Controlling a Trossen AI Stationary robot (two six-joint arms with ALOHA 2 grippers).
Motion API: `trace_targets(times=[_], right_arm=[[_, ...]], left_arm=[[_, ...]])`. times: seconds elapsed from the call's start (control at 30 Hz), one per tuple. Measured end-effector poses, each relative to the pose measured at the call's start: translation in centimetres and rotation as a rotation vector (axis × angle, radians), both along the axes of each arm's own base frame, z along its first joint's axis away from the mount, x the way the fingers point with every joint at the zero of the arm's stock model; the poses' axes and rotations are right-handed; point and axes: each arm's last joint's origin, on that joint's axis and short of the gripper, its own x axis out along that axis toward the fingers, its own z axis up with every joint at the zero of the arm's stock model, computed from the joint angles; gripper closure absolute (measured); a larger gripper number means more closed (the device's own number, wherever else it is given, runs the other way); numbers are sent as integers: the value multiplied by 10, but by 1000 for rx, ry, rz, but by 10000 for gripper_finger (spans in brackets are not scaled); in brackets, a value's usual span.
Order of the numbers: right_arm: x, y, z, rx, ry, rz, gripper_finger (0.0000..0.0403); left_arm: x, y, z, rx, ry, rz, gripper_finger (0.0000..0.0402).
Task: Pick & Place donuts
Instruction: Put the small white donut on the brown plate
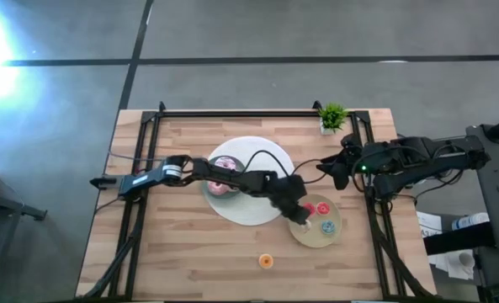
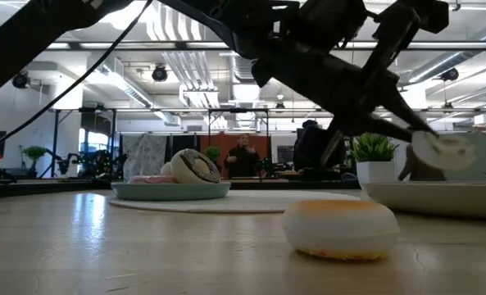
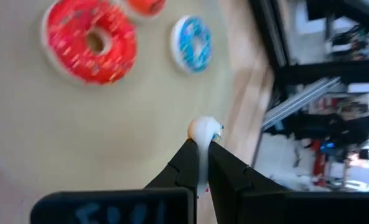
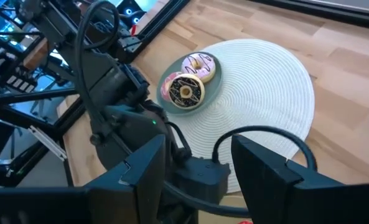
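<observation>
Right at the front of the low view sits an orange donut (image 2: 342, 230), alone on the wooden table (image 1: 190, 261), low centre in the overhead shot. Behind it, the left gripper (image 3: 200, 149) is pinched tight on a pale donut (image 3: 204, 129) held edge-on over the beige plate (image 1: 304, 234), where a red donut (image 3: 89, 41) and a blue donut (image 3: 192, 42) lie. Further back, the teal plate (image 4: 167, 81) on the white mat (image 4: 265, 93) carries a chocolate donut (image 4: 185, 91) and a pink donut (image 4: 200, 65). At the right edge, the right gripper (image 4: 196, 162) waits, jaws apart, empty.
</observation>
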Motion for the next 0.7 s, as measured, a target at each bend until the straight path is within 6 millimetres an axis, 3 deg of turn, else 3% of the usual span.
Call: trace_targets(times=[0.37, 0.6, 0.7], right_arm=[[0, 0, -1, -18, 7, 8, 227], [0, 0, -1, -17, 7, 8, 227], [0, 0, -2, -17, 8, 8, 227]], left_arm=[[-9, 10, -23, 193, 77, 79, 399], [-9, 10, -22, 283, 67, 101, 397], [-7, 10, -16, 337, 36, 103, 379]])
